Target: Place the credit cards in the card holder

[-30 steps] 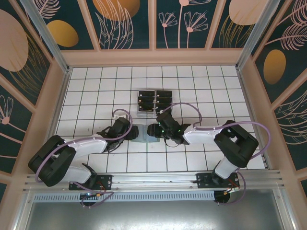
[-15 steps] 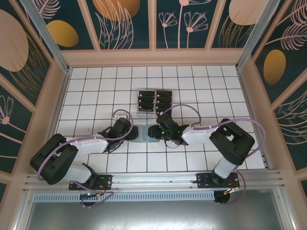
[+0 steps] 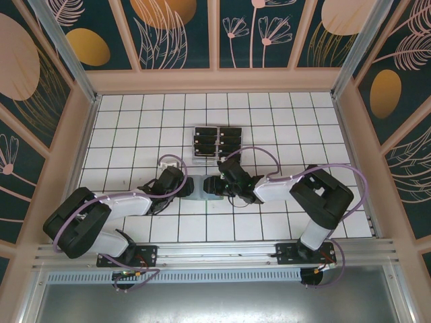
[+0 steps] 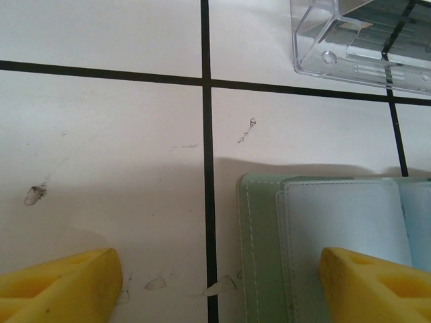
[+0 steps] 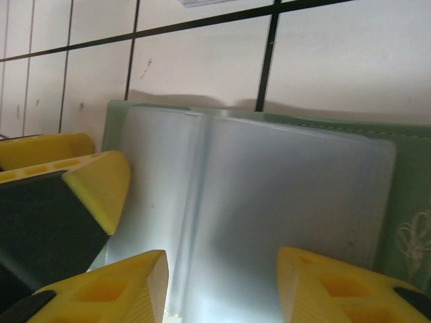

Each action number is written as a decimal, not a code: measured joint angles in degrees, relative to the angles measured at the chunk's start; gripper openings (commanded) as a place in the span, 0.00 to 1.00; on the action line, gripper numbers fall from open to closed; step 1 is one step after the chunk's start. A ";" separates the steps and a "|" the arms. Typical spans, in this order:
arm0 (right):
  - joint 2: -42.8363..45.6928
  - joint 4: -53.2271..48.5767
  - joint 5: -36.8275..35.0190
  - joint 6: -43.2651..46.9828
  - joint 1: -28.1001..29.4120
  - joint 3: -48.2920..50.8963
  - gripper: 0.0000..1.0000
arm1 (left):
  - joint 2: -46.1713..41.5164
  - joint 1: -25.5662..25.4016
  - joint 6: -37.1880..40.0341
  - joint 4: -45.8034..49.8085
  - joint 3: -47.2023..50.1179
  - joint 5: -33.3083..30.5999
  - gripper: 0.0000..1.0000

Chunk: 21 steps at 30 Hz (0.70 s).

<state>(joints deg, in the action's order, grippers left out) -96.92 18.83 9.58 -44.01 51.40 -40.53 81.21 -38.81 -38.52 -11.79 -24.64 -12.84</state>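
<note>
On my left wrist camera the left gripper (image 4: 221,272) stands spread wide and grasps nothing. Its left finger (image 4: 64,286) hangs over bare tile, and its right finger (image 4: 374,286) sits over the left edge of the card holder (image 4: 316,229); I cannot tell whether it presses down on it. On the right wrist camera the right gripper (image 5: 222,272) has its jaws parted about halfway, nothing clamped between them, poised low over the holder's clear inner sleeves (image 5: 269,195). I cannot tell if it touches them. The grey-green holder lies opened flat on the tiled table (image 3: 269,108), between the two grippers, near the middle of the table. A faint flower outline (image 5: 412,235) is stamped on its right flap; I can read no lettering there. Just beyond, towards the far side, the clear slotted rack (image 4: 323,57) stands apart from the holder with the credit cards (image 3: 205,142) stacked in its two columns, their markings too small to read
</note>
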 measured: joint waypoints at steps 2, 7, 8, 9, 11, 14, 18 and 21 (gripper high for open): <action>-0.13 0.85 1.03 -0.04 0.00 0.00 0.46 | 0.09 0.00 0.00 -0.07 0.02 -0.07 0.78; -0.13 1.60 1.64 -0.02 0.00 0.00 0.46 | 0.07 0.00 0.02 -0.46 0.17 -0.07 0.78; -0.09 1.53 1.60 -0.02 0.00 0.00 0.46 | 0.07 0.00 0.00 -0.55 0.24 -0.09 0.78; 0.04 1.40 1.49 0.00 0.00 0.00 0.46 | 0.07 0.00 0.00 -0.66 0.28 -0.11 0.78; 0.92 0.59 1.05 0.02 0.00 0.00 0.46 | 0.00 0.00 0.00 -0.94 0.44 -0.13 0.78; 3.02 -0.50 0.00 0.09 -0.20 0.00 0.46 | -0.20 -0.07 0.00 -1.42 0.76 -0.13 0.78; 4.31 -1.66 -1.22 0.24 -0.72 0.00 0.46 | -0.20 -0.15 0.00 -1.68 0.87 -0.24 0.78; 4.31 -2.93 -2.21 0.26 -1.07 0.00 0.46 | -0.20 -0.15 0.00 -1.70 0.90 -0.24 0.78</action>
<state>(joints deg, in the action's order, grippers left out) -92.62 15.90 7.38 -43.75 50.33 -40.53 81.01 -38.96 -38.52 -13.50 -23.75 -13.08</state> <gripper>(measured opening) 0.459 0.783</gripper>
